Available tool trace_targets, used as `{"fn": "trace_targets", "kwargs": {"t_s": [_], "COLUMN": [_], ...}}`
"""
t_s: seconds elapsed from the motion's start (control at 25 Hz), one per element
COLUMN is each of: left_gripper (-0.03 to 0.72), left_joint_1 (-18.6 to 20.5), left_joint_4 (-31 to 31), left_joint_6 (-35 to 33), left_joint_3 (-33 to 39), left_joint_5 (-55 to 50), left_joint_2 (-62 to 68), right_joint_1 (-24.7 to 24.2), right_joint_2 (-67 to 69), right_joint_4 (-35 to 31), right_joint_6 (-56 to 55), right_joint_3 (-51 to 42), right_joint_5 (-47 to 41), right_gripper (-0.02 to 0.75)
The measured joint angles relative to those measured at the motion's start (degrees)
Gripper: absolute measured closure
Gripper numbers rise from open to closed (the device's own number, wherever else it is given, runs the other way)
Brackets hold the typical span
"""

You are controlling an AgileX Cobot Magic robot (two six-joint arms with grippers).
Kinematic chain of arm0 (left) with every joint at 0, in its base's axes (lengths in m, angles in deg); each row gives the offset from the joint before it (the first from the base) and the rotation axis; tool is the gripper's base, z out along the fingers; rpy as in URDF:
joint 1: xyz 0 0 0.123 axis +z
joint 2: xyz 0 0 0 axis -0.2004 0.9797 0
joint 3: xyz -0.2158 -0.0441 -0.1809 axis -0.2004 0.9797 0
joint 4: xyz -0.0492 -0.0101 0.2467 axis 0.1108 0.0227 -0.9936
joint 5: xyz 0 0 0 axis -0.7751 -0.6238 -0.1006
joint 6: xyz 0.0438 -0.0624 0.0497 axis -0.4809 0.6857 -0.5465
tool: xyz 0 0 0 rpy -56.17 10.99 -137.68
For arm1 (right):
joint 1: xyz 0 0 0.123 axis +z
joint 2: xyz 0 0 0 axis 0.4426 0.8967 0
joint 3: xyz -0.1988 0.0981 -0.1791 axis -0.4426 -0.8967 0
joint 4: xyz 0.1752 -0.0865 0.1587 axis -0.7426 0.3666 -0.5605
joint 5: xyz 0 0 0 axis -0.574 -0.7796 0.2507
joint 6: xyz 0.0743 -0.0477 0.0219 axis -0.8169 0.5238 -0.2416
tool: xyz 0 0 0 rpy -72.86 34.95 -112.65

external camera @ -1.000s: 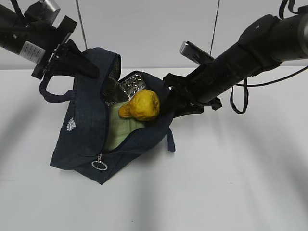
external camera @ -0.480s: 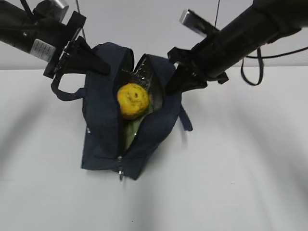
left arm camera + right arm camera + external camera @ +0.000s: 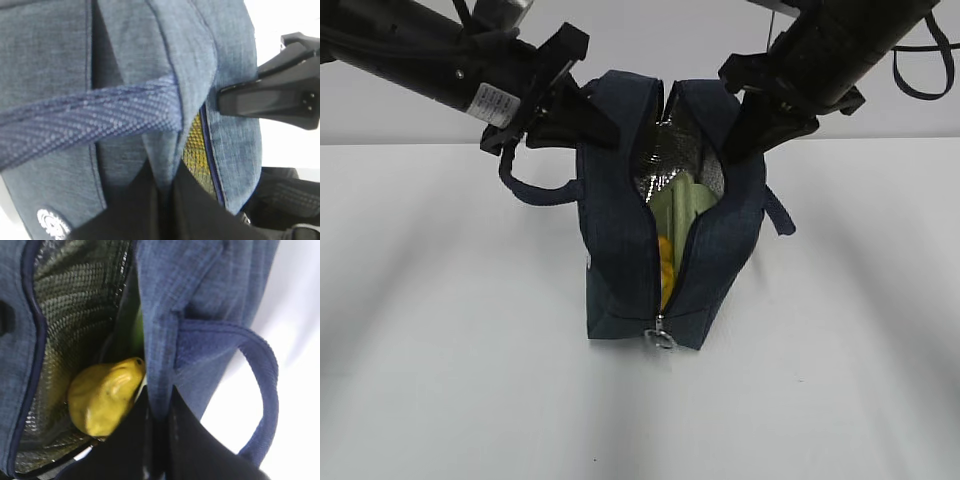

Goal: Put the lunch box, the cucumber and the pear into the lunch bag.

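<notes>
A: Since a second ago we see the lunch bag (image 3: 660,220) raised from slumped to standing upright on the table (image 3: 440,330), and the pear (image 3: 665,268), which sat atop the opening, has dropped inside.

B: Agreed. In the right wrist view the pear (image 3: 102,397) lies low against the foil lining (image 3: 75,295). The lunch box (image 3: 682,203) shows as a pale green face in the open mouth, above the pear.

A: Grips?

B: The left gripper (image 3: 588,120) is clenched on the bag's rim at ten o'clock; the right gripper (image 3: 745,135) is pinched shut on the opposite rim at two o'clock. Both wrist views show fabric caught between the jaws.

A: Cucumber?

B: A dark green sliver shows beside the pear in the right wrist view; we cannot tell what it is.

A: Zipper pull (image 3: 662,338) hangs at six o'clock, mouth still unzipped. We judge the loading nearly or wholly done.
</notes>
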Motion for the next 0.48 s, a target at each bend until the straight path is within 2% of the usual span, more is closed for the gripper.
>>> {"fn": "trace_targets", "kwargs": {"t_s": [0.2, 0.48], "left_gripper": [0.687, 0.687], "left_joint_1": [0.00, 0.05], "left_joint_4": [-0.79, -2.73], "left_joint_6": [0.00, 0.00], "left_joint_3": [0.00, -0.05], "left_joint_5": [2.06, 1.16], "left_joint_2": [0.67, 3.83], "right_joint_1": [0.00, 0.00], "right_joint_2": [1.45, 2.00], "right_joint_4": [0.65, -2.43], "right_joint_6": [-0.44, -0.48], "right_joint_3": [0.04, 0.04], "right_joint_5": [1.03, 1.79], "right_gripper": [0.743, 0.743]}}
